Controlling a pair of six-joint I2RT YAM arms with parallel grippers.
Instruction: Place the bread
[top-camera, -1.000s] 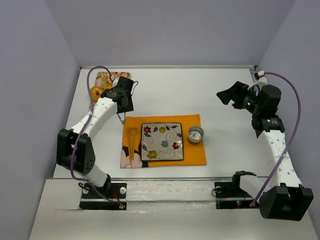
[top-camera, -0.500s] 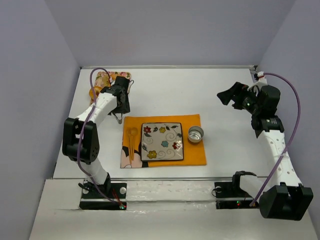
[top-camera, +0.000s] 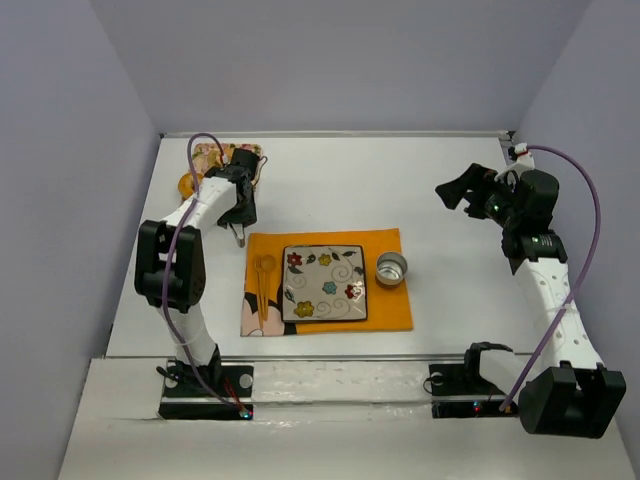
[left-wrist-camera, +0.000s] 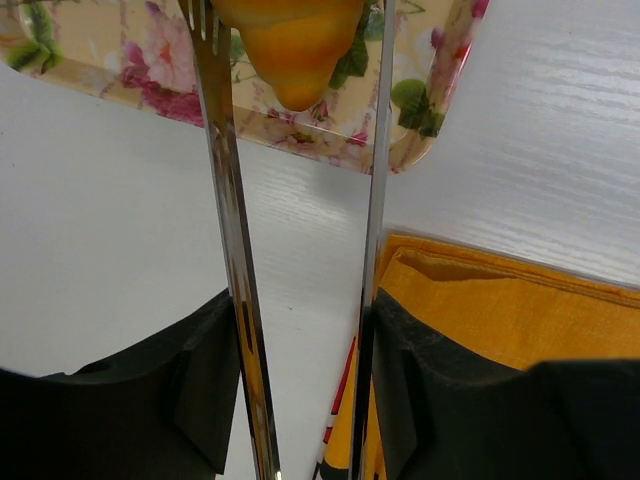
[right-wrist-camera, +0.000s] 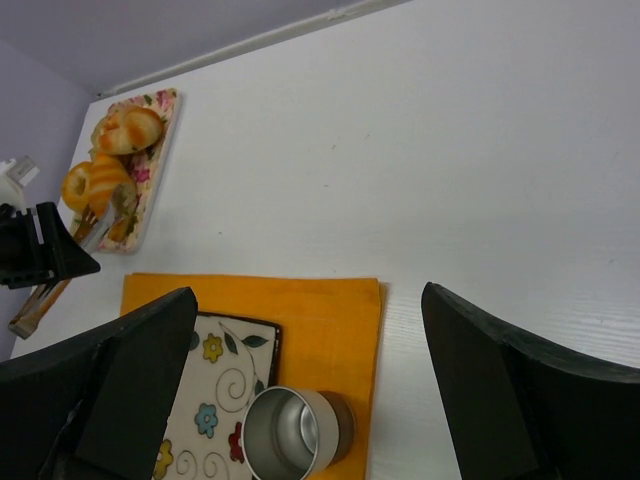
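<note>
Left tool (left-wrist-camera: 303, 310), gripping the tongs (left-wrist-camera: 225, 200) astride the bread (left-wrist-camera: 290, 40) over the tray (left-wrist-camera: 330, 135); its elbow has swung inward. Right tool (right-wrist-camera: 308, 295) gapes empty. One plate (top-camera: 324, 283), one cup (top-camera: 391, 268).

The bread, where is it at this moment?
The bread is at the top of the left wrist view, between the tongs, over the tray at the table's far left.

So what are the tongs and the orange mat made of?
The tongs look like polished steel: thin, mirror-bright arms. The orange mat looks like matte woven cloth, with a folded hem at its edge, though paper is possible.
</note>
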